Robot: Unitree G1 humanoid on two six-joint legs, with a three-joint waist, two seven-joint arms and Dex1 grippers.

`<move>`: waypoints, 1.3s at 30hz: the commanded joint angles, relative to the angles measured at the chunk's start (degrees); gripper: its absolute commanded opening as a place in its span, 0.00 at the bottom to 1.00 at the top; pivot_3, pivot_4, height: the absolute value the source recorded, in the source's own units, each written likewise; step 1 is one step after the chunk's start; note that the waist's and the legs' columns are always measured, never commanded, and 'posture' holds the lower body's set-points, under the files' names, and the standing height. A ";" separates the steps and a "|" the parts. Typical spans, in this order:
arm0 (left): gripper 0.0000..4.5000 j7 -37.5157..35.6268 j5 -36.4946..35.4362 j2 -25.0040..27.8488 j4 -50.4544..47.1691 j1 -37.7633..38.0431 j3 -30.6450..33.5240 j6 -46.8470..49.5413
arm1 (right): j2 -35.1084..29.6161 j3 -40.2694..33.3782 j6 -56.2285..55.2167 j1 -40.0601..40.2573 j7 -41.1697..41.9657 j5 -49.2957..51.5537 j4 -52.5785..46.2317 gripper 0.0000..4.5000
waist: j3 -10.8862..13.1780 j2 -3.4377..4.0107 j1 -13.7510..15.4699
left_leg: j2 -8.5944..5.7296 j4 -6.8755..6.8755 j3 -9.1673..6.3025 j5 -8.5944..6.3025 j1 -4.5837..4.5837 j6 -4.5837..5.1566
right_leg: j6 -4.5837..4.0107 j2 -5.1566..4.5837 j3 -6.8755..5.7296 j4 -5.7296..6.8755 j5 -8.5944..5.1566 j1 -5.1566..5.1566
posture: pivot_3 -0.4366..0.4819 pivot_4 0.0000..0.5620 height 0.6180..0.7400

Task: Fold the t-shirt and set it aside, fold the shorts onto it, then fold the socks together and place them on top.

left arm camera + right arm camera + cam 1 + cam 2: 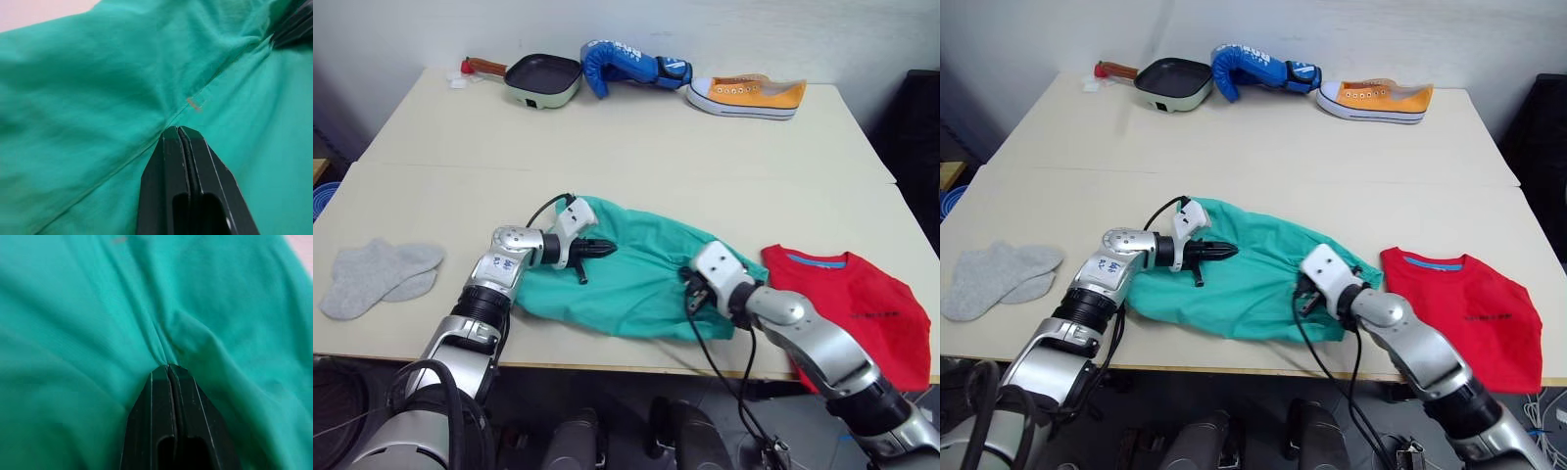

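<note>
both grippers, left (605, 249) and right (690, 294), pinch the shorts (636, 279) with fingers closed on folds.

My left gripper (603, 249) is pinched tight, arm reaching in low, wrist level. My right gripper (691, 291) is clamped too, forearm angled inward, both wrists close together.

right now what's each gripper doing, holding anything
Left gripper: shut, over the teal shorts; whether it pinches fabric cannot be told.
Right gripper: shut on a pinched fold of the shorts.
</note>
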 commanded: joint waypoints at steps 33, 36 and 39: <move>0.01 -2.18 2.63 -0.76 27.96 -18.87 9.79 -12.75 | -0.01 -16.00 10.68 15.40 12.20 5.66 -24.15 0.00 | 0.01 0.00 -0.23 | -0.02 -0.10 0.04 0.04 -0.50 0.04 | 0.01 0.07 -0.08 -0.01 0.01 -0.57 | 0.48 0.27 1.00; 0.01 -11.20 1.10 1.27 22.23 -17.12 10.25 -11.70 | 1.58 -25.95 15.21 22.72 10.65 11.44 -31.35 0.00 | 0.01 0.00 -0.25 | -0.02 -0.10 0.04 0.04 -0.49 0.04 | 0.01 0.08 -0.08 0.01 0.01 -0.56 | 0.48 0.27 1.00; 0.01 -17.88 -1.09 3.13 12.06 -13.46 10.03 -7.38 | 4.23 -34.47 19.25 28.24 8.92 17.81 -35.75 0.00 | 0.00 0.00 -0.35 | -0.02 -0.08 0.06 0.04 -0.38 0.04 | 0.01 0.09 -0.02 0.02 0.01 -0.46 | 0.48 0.27 1.00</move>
